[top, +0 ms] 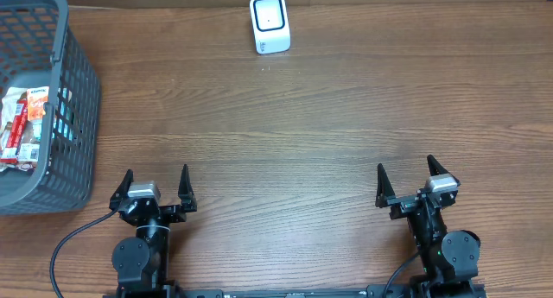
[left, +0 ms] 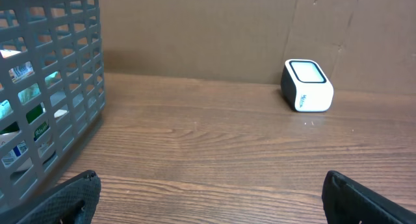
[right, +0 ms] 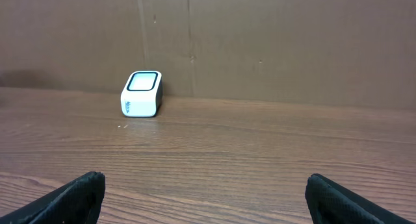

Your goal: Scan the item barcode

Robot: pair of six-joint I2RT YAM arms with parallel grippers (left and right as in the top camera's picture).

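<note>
Grey basket [top: 79, 99]: a plastic one with mesh walls, at the far left of the table. Its left side is cut off by the edge of the overhead view. In the left wrist view its wall [left: 55, 81] fills the left of the picture.
Basket contents: several packets [top: 22, 125] lie piled against the inner right side. The wrappers are red, orange and white, with some print that is too small to read. Through the mesh the left wrist camera catches white and pale green patches of them [left: 23, 97].
Wooden table [top: 294, 125]: brown boards with the grain running side to side.
Scanner [top: 270, 23]: a small white box with a dark-framed window on top. It stands at the far edge near the middle, well apart from the basket and from both arms. Both wrist cameras see it against the wall [left: 307, 86] [right: 142, 93].
Cardboard wall [right: 273, 42]: plain brown and upright behind the table.
Left gripper [top: 156, 170]: at the near edge, just right of the basket's near corner. Its jaws are spread wide with nothing between them, and its black fingers [left: 65, 201] sit at the bottom corners of its own view.
Right gripper [top: 405, 163]: at the near edge on the right side. Its jaws are also spread wide and empty.
Item to scan: the packets are all inside the basket, untouched by either gripper.
Cable [top: 62, 246]: black, looping from the left arm's base.
</note>
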